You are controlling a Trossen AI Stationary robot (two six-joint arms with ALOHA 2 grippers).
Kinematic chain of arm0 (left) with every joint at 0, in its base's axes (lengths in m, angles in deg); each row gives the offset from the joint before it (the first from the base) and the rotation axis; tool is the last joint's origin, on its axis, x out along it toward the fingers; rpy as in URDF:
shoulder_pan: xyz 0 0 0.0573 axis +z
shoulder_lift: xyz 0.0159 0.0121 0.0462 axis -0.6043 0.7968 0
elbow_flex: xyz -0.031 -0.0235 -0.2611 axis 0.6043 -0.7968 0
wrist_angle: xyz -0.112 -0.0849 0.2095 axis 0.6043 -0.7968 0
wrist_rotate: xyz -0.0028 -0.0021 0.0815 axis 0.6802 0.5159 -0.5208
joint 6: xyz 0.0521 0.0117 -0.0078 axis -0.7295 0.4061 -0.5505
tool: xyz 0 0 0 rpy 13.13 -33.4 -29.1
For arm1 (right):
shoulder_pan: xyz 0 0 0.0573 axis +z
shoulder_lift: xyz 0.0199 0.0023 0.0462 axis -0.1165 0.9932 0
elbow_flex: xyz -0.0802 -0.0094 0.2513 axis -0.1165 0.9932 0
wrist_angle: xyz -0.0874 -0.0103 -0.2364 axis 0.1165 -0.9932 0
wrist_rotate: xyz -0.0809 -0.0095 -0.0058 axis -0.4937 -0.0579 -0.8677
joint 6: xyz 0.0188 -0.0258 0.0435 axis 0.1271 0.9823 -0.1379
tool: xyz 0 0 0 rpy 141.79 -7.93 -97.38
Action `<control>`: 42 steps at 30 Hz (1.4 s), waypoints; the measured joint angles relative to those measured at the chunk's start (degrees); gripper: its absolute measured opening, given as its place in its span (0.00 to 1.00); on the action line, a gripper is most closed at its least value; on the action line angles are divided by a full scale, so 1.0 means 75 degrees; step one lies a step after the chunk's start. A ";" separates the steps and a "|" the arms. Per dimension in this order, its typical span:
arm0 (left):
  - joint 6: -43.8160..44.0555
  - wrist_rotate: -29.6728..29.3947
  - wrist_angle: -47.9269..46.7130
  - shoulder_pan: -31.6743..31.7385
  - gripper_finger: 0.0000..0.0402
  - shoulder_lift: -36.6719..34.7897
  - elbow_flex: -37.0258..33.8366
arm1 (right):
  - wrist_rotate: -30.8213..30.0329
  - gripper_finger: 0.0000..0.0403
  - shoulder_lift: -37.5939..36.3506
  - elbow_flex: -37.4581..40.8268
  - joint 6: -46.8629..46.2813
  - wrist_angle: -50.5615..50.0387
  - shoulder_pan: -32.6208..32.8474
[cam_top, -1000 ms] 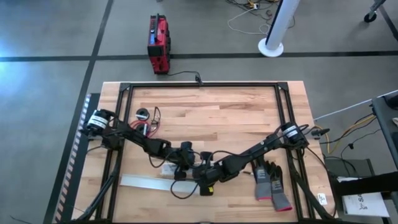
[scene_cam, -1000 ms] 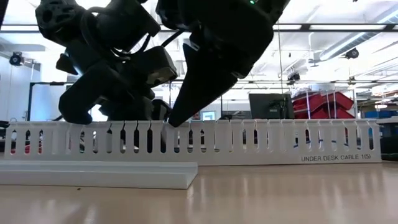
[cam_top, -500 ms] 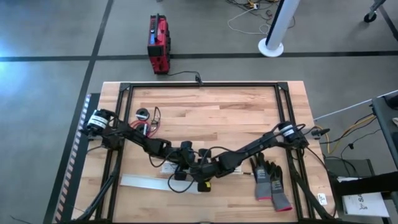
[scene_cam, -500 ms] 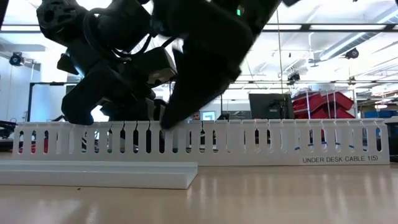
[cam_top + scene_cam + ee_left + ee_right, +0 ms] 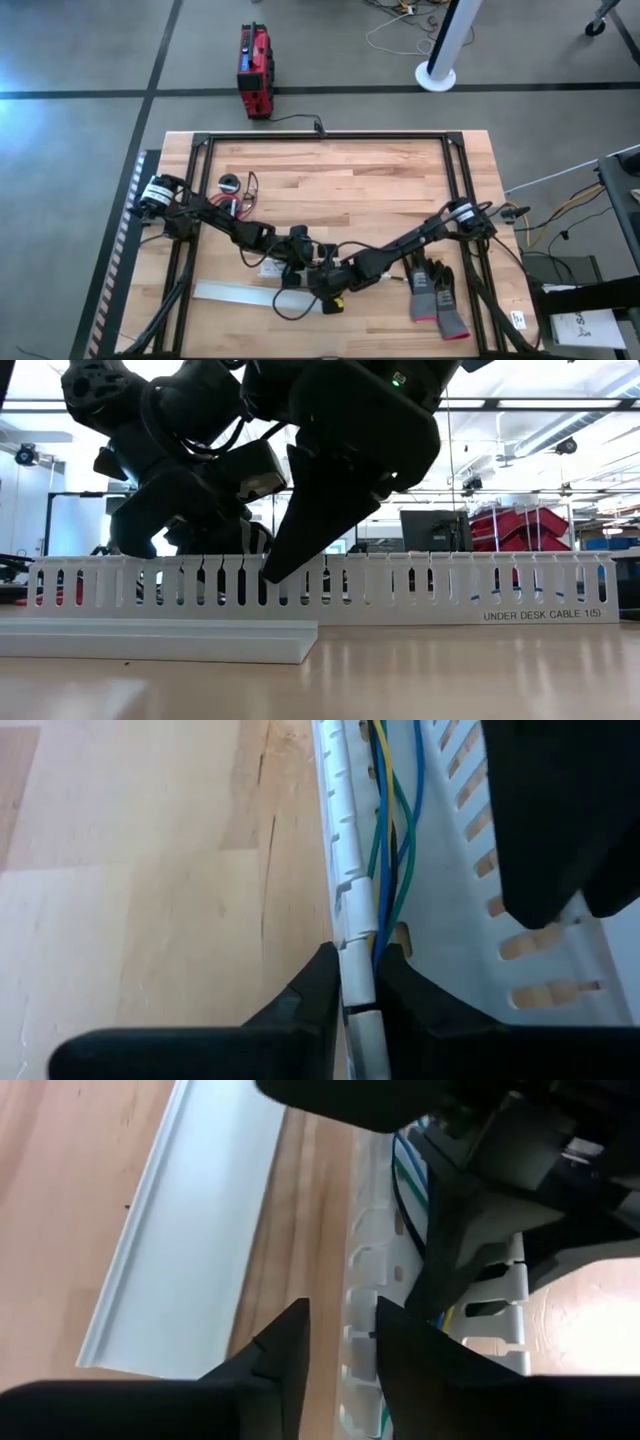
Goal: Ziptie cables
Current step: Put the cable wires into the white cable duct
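A white slotted cable tray (image 5: 420, 588) lies across the middle of the table, with blue, green and yellow wires (image 5: 385, 830) running inside it. Thin black cables (image 5: 292, 308) on my arms loop near it. A small red and black coil (image 5: 236, 203) lies by the left arm's base. My left gripper (image 5: 358, 995) is shut on the tray's slotted wall. My right gripper (image 5: 340, 1345) is open and points down, one finger on each side of the other wall, close beside the left gripper; whether it touches, I cannot tell. My left gripper pinches the tray's upright slotted wall (image 5: 356, 955) between its two fingers, one finger outside over the wood and one inside by the wires. The fingers come from above and lie across the wall. The tray rests on the table.
A flat white cover strip (image 5: 232, 291) lies along the near side of the tray. A pair of grey and black gloves (image 5: 436, 295) lies at the near right. A red box (image 5: 254, 70) stands on the floor beyond the table's far edge.
My right gripper has swung a little toward the table's left edge and back, and its fingertips have come down lower over the slotted wall. The tray has shifted slightly along the table.
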 joint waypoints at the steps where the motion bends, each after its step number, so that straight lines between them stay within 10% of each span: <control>1: 0.0014 0.0003 0.0003 0.0008 0.08 0.0000 0.0000 | -0.0015 0.21 0.0000 0.0000 0.0115 0.0013 0.0027; 16: 0.0073 0.0009 0.0009 0.0035 0.08 0.0003 -0.0006 | -0.0043 0.15 0.0000 -0.0066 -0.0070 -0.0054 0.0074; 30: -0.0296 0.0154 -0.0119 0.0062 0.08 -0.0191 -0.0020 | -0.0146 0.31 -0.0910 -0.0247 -0.0746 -0.2002 0.0082; 42: -0.0596 0.0230 -0.1936 0.0035 0.11 -0.1196 -0.0052 | -0.1835 0.24 -0.2651 0.1022 -0.3295 -0.4401 0.1140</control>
